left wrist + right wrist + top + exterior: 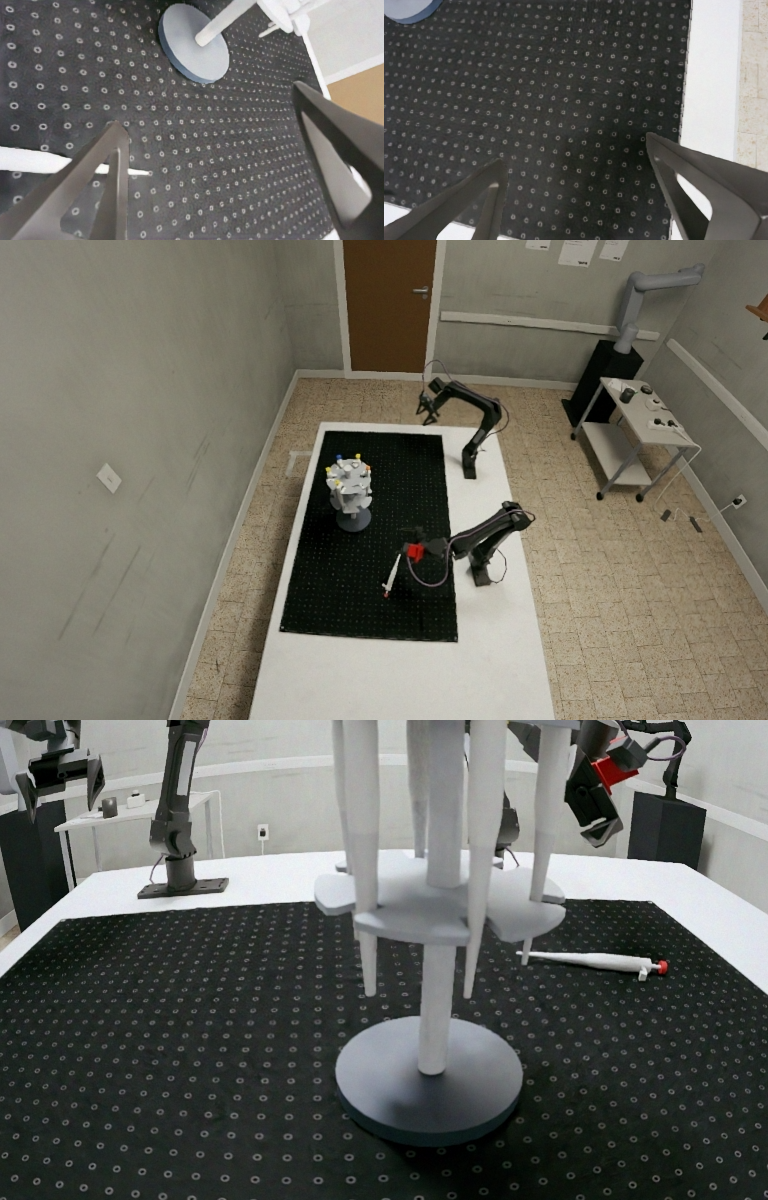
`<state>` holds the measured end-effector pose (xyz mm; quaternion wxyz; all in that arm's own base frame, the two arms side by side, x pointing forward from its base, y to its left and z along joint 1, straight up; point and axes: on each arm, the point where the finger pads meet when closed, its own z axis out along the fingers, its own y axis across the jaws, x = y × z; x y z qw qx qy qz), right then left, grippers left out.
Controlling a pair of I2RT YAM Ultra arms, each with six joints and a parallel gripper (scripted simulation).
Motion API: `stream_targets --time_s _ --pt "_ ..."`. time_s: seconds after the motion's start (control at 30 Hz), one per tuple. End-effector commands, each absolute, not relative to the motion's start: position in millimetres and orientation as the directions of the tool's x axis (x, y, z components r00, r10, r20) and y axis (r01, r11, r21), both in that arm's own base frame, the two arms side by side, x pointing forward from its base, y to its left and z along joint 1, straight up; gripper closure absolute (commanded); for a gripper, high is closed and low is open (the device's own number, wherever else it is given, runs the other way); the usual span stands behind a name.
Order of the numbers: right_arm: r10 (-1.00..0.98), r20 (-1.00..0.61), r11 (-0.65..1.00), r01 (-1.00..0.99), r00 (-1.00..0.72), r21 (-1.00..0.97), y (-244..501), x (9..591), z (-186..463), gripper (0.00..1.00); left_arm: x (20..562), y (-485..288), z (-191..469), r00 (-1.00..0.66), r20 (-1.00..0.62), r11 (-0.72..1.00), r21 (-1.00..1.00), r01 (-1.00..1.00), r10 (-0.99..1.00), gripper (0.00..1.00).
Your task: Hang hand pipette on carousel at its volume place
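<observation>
Top view: White pipette (392,573) (611,962) (30,161) lies on dark mat (402,477) (254,991) (240,165) (549,100), left gripper (403,541) (604,836) (208,105) spread wide nearby, right gripper (423,417) (62,813) (574,149) also wide, both empty. Likely light, stiff, smooth; thick body offers best grip, slender tip fragile.

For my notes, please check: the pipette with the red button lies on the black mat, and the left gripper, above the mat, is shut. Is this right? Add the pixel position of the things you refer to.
Not quite: the left gripper (604,833) (200,110) is open, as its widely parted fingers show in the left wrist view. The rest is right.
</observation>
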<state>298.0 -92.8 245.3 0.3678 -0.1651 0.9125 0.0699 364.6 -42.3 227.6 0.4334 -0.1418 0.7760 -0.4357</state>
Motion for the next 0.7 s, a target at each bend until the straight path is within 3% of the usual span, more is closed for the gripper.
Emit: stream_targets --time_s 0.0,0.3,0.67 --pt "-0.255 -0.711 0.935 -0.355 -0.655 -0.009 -96.2 301.9 252.8 0.00 346.3 -29.4 241.6 -0.669 -0.649 0.726 -0.647 0.235 -0.362 0.00" --pt "-0.255 -0.711 0.935 -0.355 -0.655 -0.009 -96.2 301.9 252.8 0.00 328.6 21.0 247.1 -0.642 -0.730 0.824 -0.499 0.268 -0.234 0.00" --pt "-0.255 -0.711 0.935 -0.355 -0.655 -0.009 -96.2 301.9 252.8 0.00 314.9 52.8 253.1 -0.597 -0.793 0.916 -0.145 0.375 0.119 0.00"
